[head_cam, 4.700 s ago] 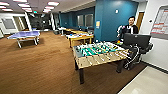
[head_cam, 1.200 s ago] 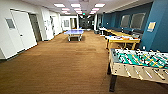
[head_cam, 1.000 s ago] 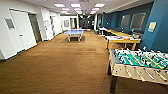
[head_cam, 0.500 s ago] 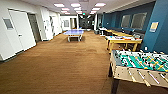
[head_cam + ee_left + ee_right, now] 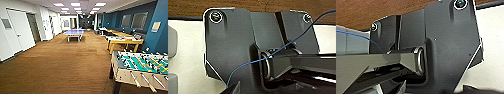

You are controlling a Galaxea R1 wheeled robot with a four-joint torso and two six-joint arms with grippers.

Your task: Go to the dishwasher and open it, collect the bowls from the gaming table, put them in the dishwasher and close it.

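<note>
The gaming table (image 5: 123, 40), with a white top and a yellow rim, stands at the right of the room beside the blue wall, past the table-football table. Small coloured shapes lie on its top, too blurred to tell as bowls. The dishwasher is out of view. In both wrist views my arms' dark plates hang above wooden floor and the robot's white body.
A table-football table (image 5: 140, 67) with a green field stands close at the front right. A blue table-tennis table (image 5: 73, 32) is further down the room's middle. White doors (image 5: 21, 31) line the left wall. Brown floor (image 5: 62, 65) stretches ahead.
The whole view has swung left since the oldest frame, and the person is out of view. Over the last second the camera has crept forward; the table-football table sits nearer at the right.
</note>
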